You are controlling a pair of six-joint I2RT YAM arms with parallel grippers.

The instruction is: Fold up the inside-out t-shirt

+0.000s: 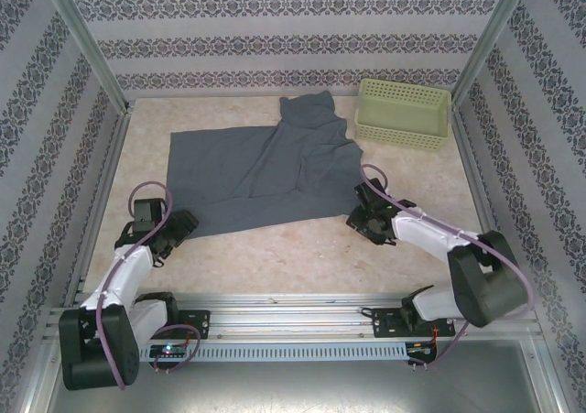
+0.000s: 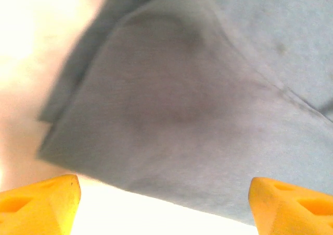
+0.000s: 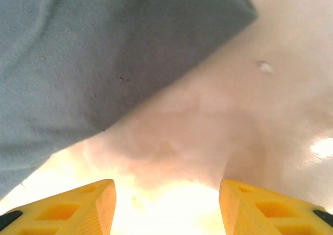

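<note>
Inspecting pre-grasp: left gripper (image 1: 182, 223) and right gripper (image 1: 363, 214) gaped empty at the t-shirt (image 1: 256, 175) near edge; I judged pinching next.

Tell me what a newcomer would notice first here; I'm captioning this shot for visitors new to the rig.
The slate blue-grey t-shirt sprawls rumpled across the middle of the table, one part stretching toward the back. A pale green basket sits at the back right, beside it. The left gripper and right gripper, both open, sit low at the shirt's near corners.
</note>
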